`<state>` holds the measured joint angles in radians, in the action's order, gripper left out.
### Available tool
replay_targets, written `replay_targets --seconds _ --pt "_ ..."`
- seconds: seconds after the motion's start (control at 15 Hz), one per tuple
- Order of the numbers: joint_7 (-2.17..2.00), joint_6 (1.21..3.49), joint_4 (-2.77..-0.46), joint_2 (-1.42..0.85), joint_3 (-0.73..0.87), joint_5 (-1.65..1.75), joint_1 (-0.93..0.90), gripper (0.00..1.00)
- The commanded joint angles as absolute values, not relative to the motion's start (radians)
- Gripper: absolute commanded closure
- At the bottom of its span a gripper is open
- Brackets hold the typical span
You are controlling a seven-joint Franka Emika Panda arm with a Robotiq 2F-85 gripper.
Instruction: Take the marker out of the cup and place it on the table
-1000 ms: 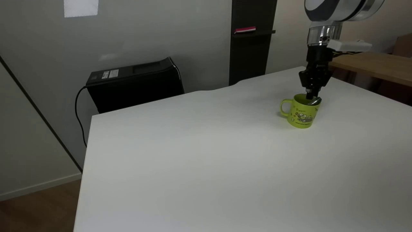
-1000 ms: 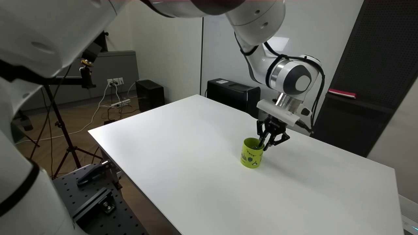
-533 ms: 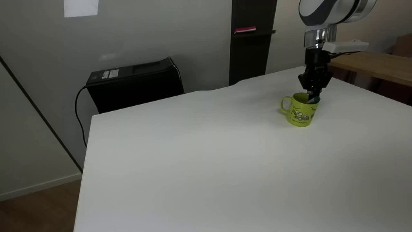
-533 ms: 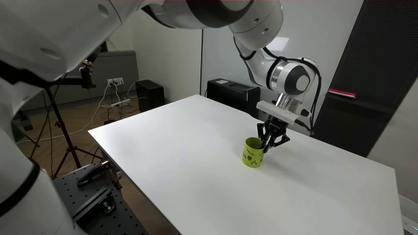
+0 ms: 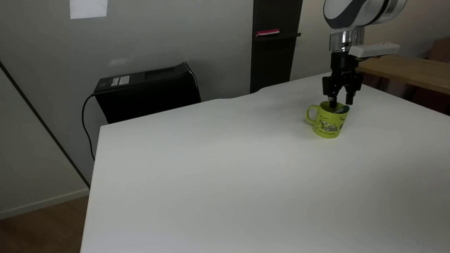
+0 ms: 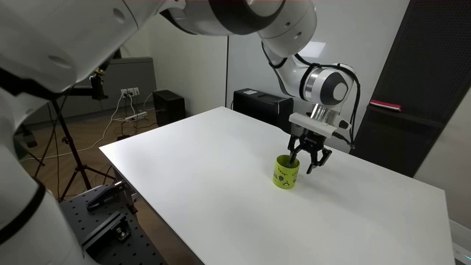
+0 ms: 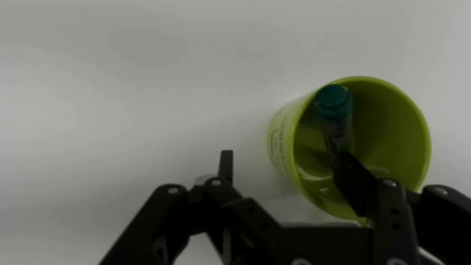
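The lime-green cup (image 5: 327, 124) stands upright on the white table (image 5: 211, 168). In the wrist view the marker (image 7: 334, 106), with its teal-green end up, leans inside the cup (image 7: 393, 132) against the rim. My gripper (image 7: 284, 156) is open above the cup wall. One of its fingers (image 7: 351, 180) reaches into the cup, overlapping the marker's lower part, whose bottom end is hidden. The opposite finger (image 7: 226, 163) is outside the cup, over bare table. An exterior view also shows the gripper (image 6: 301, 166) spread across the rim, nothing held between its tips.
Beyond the table's far edge stands a black computer case (image 5: 147, 95). A light-brown wooden table (image 5: 404, 70) lies behind the arm. A tripod (image 6: 73, 147) and a dark perforated plate (image 6: 110, 228) are off the table's near side.
My gripper's fingers were close together at the cup's rim and have now spread apart. The cup has shifted and turned slightly. The marker has stayed in the cup.
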<state>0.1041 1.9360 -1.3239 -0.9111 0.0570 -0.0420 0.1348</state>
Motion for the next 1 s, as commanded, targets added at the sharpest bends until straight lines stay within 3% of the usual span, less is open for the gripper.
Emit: replay_targets --seconds 0.0,0.93 --pt "-0.046 1.987 -1.360 -0.856 0.095 -0.024 0.099 0.01" --pt "-0.527 2.043 -1.657 -0.684 0.188 -0.036 0.003 0.00"
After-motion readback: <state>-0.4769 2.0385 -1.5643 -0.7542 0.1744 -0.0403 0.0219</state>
